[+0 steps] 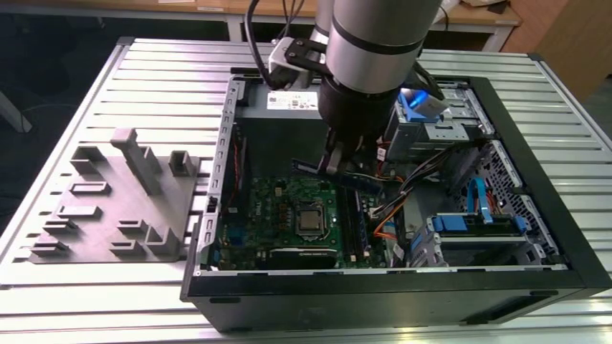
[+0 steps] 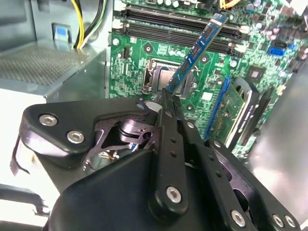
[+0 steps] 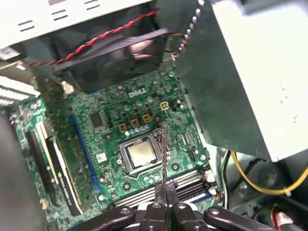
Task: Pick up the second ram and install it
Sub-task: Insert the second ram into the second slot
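One ram (image 2: 198, 50), one motherboard (image 3: 108, 139), one computer case (image 1: 383, 304), one arm (image 1: 378, 29).

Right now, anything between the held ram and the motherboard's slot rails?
Nothing visible. The gripper is shut on the second ram, holding it clear above the motherboard; the black slot rails lie bare, no cable across them.

reads as a robotics lab or workshop: slotted aluminium bench (image 1: 172, 64) carrying an opened computer case (image 1: 383, 304), grey fixture block (image 1: 115, 208) near its edge, wooden desks (image 1: 474, 16) behind.
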Robot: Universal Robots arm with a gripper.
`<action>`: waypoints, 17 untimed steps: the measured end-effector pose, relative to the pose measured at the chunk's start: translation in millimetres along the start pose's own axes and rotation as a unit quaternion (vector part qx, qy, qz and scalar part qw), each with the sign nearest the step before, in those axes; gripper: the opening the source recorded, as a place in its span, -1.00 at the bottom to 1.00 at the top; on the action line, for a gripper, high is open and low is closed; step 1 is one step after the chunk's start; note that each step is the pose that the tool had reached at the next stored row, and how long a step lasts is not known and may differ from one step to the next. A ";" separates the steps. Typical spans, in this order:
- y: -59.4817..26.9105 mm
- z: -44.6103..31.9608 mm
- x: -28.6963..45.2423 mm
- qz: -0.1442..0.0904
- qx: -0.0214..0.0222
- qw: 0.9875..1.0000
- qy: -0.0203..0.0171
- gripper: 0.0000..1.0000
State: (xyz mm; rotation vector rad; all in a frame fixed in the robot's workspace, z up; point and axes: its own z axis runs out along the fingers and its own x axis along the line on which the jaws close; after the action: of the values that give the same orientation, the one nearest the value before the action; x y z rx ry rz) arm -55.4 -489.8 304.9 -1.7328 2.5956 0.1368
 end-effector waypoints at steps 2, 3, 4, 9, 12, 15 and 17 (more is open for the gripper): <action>0.0 0.2 0.0 0.018 0.001 1.000 -0.001 -0.84; 0.0 0.3 0.0 0.027 0.002 1.000 -0.002 -0.84; 0.0 0.3 0.0 0.036 0.002 0.999 -0.002 -0.84; 0.0 0.7 0.0 0.081 0.005 0.997 -0.005 -0.84; -0.1 1.0 0.1 0.109 0.007 0.994 -0.007 -0.84; -0.1 1.3 0.1 0.136 0.009 0.991 -0.009 -0.84; -0.1 1.5 0.1 0.154 0.010 0.988 -0.010 -0.84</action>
State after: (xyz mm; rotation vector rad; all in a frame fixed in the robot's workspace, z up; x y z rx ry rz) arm -55.4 -489.8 303.4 -1.3063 2.8199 0.1304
